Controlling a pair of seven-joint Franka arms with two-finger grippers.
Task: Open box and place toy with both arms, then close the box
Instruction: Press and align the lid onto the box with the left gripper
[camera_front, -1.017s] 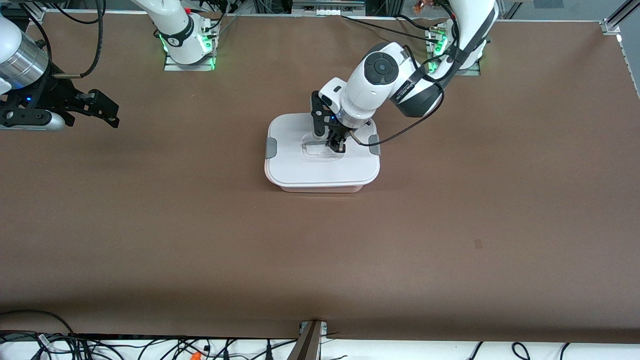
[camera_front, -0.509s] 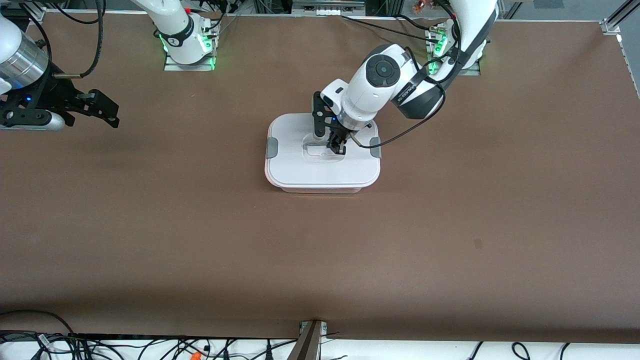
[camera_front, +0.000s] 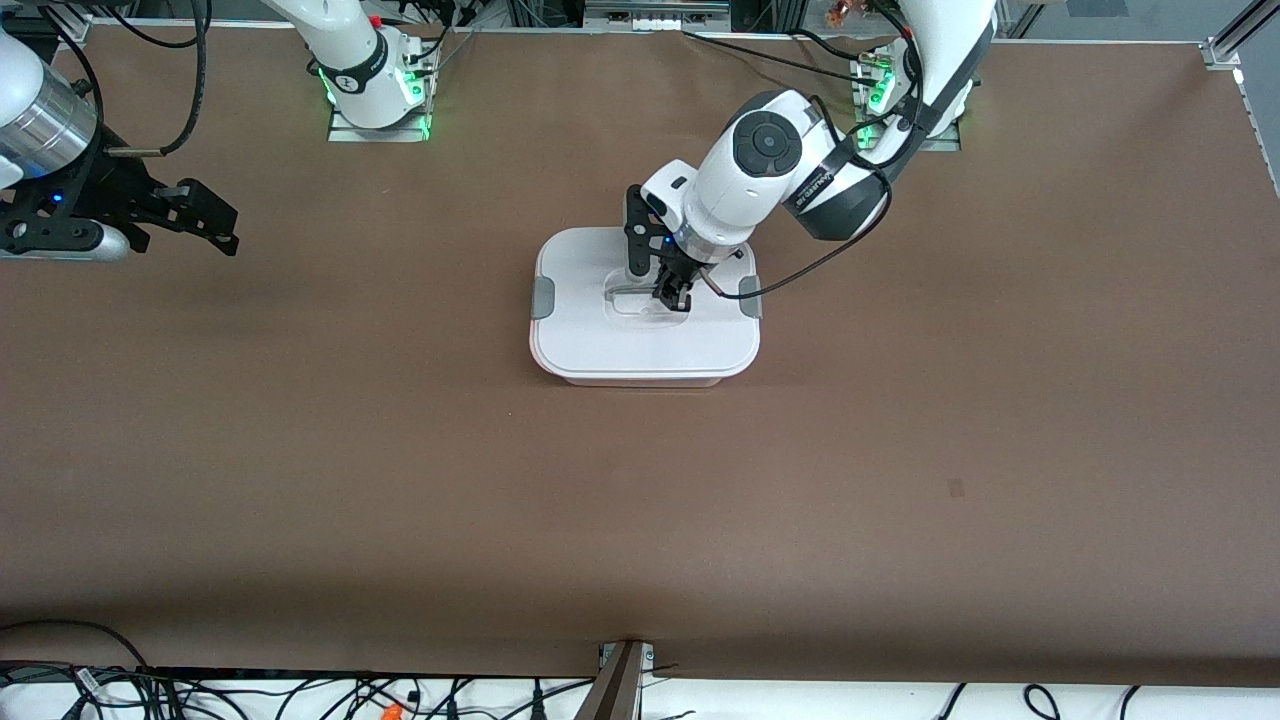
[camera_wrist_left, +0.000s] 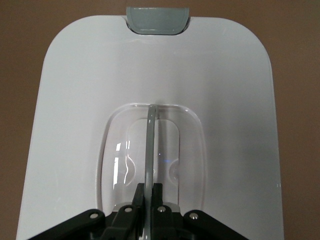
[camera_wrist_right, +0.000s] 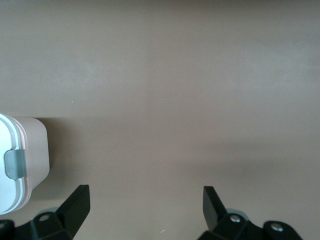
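Box (camera_front: 645, 340) lidded, left gripper (camera_front: 672, 297) pinching handle (camera_wrist_left: 149, 145)

The box (camera_front: 645, 345) sits on the table near its middle, closer to the arm bases than to the front camera. It is a rounded-rectangular translucent pink tub, closed by a white lid (camera_wrist_left: 90, 90). A grey clip (camera_front: 542, 297) sits at each short end of the lid; the second clip (camera_front: 750, 296) faces the left arm's end. A grey handle (camera_wrist_left: 150, 145) stands upright in the lid's recessed centre
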